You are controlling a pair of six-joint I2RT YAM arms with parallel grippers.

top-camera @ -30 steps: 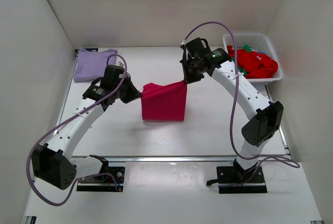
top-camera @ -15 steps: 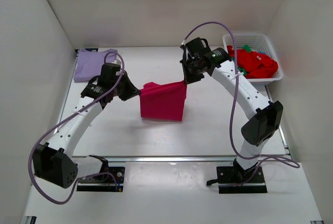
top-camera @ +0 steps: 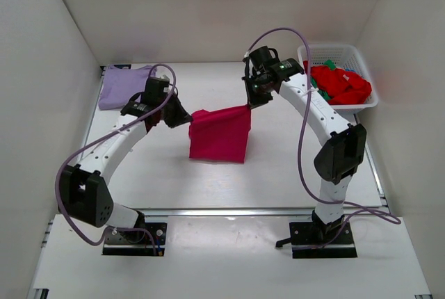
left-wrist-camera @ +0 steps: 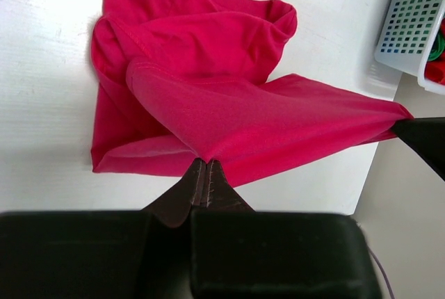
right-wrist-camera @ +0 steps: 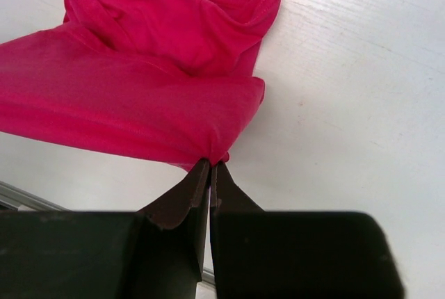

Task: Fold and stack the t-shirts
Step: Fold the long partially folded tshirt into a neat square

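The magenta-pink t-shirt (top-camera: 220,135) hangs in the middle of the table, stretched between both grippers, with its lower part resting on the table. My left gripper (top-camera: 188,119) is shut on its left top corner; the left wrist view shows the cloth (left-wrist-camera: 229,104) pinched at my gripper's tips (left-wrist-camera: 206,162). My right gripper (top-camera: 249,106) is shut on the right top corner, with the cloth (right-wrist-camera: 139,97) pinched at its tips (right-wrist-camera: 211,163). A pale lavender t-shirt (top-camera: 125,85) lies folded at the back left. Red and green shirts (top-camera: 342,83) fill the basket.
A white plastic lattice basket (top-camera: 363,58) stands at the back right; its corner also shows in the left wrist view (left-wrist-camera: 414,14). White walls close in the table at left, back and right.
Both grippers have moved toward the back with the shirt's top edge. The left arm has swung inward, and the edge is now pulled straighter and tighter.
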